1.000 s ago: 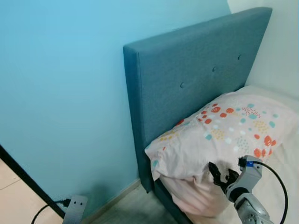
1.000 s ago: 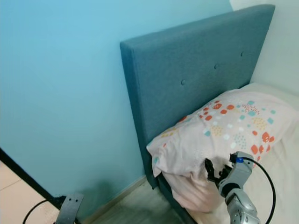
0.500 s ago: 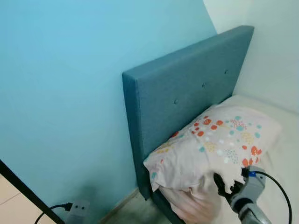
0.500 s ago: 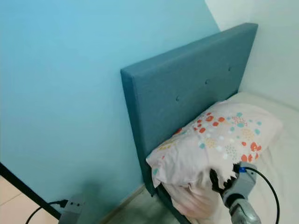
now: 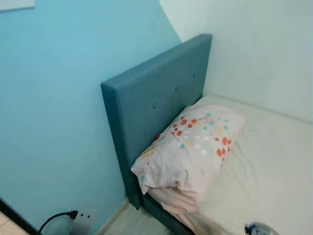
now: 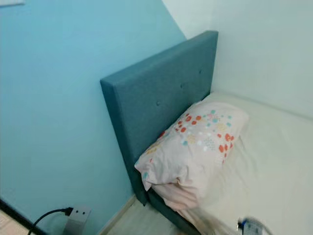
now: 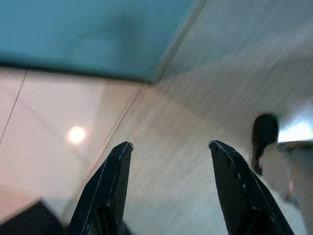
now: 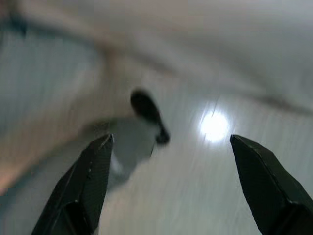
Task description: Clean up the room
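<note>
Blue walls and a teal padded headboard (image 5: pixel 156 103) frame the bed, where the spotted pillow (image 5: pixel 193 147) leans against that headboard on the cream sheet (image 5: pixel 264 166), nothing holding it. Both claws point at pale floor, left gripper (image 7: pixel 168 161) and right gripper (image 8: pixel 171 166) with fingers spread, empty. Looks like the pillow's done, so next is probably finding another stray item.

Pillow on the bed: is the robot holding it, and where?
No. The pillow lies free on the bed. Both the left tool and the right tool are open over the floor, holding nothing.
</note>
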